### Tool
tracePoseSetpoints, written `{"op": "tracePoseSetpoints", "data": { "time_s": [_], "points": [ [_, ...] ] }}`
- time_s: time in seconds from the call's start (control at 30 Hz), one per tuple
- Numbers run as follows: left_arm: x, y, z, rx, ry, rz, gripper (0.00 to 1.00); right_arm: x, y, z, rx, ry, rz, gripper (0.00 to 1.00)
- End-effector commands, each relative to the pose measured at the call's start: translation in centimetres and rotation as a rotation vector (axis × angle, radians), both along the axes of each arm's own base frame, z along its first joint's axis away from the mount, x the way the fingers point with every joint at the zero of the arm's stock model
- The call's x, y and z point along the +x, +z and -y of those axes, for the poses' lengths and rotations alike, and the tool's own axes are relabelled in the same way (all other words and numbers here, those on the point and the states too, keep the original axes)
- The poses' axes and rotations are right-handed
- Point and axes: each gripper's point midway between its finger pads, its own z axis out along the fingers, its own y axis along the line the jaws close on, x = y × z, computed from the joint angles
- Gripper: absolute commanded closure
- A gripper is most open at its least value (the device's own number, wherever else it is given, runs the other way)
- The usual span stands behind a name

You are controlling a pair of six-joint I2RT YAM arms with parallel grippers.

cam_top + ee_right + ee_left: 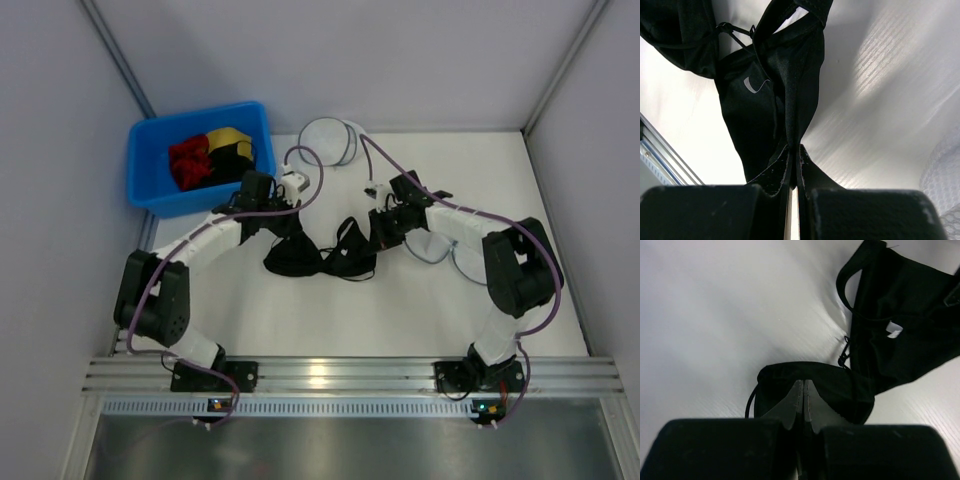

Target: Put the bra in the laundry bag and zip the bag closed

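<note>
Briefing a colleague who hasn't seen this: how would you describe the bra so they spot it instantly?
On the white table, look between the two arms, near the blue bin. The bra lies there, one end in the right gripper. It alone is black and outside the bin; the red garment and the yellow garment sit inside.

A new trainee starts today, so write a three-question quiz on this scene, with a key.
1. True or false: the left gripper and the right gripper are both shut on the bra.
2. Where is the red garment? A: in the blue bin; B: under the bra; C: in the right gripper.
3. Fill in: in the top view, the bra stretches ___ the two grippers.
Key: 1 false; 2 A; 3 between.
</note>
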Motion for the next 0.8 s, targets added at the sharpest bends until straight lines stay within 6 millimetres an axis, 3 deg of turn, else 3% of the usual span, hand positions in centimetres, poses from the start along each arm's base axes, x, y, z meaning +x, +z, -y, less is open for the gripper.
{"op": "tracePoseSetpoints", "data": {
  "time_s": [0.0,0.13,0.2,0.27,0.3,0.43,0.57,0.77],
  "points": [
    [3.5,0.6,1.5,-0.03,0.071,0.061,1.0,0.5,1.1,-1.1,0.039,0.037,0.048,1.0],
    [4.1,-2.0,1.4,0.012,0.121,0.005,1.0,0.3,0.7,-1.2,0.046,0.045,0.031,1.0],
    [4.4,-2.1,1.2,0.016,0.141,0.003,0.86,0.3,0.9,-1.3,0.05,0.047,0.031,1.0],
    [4.2,-1.3,1.2,0.008,0.144,0.01,0.72,0.3,0.9,-1.3,0.049,0.051,0.029,1.0],
    [4.1,0.0,1.2,-0.008,0.144,0.027,0.6,0.2,1.0,-1.2,0.048,0.052,0.032,1.0],
    [2.5,2.4,-0.4,-0.048,0.174,-0.026,0.46,0.4,1.8,-1.2,0.051,0.054,0.055,1.0],
    [0.1,2.2,-3.5,-0.046,0.223,-0.102,0.43,1.7,2.9,-1.2,0.029,0.041,0.094,1.0],
    [-4.1,-1.5,-7.9,-0.056,0.309,-0.288,0.43,2.2,2.7,-1.1,0.004,0.05,0.095,1.0]
  ]
}}
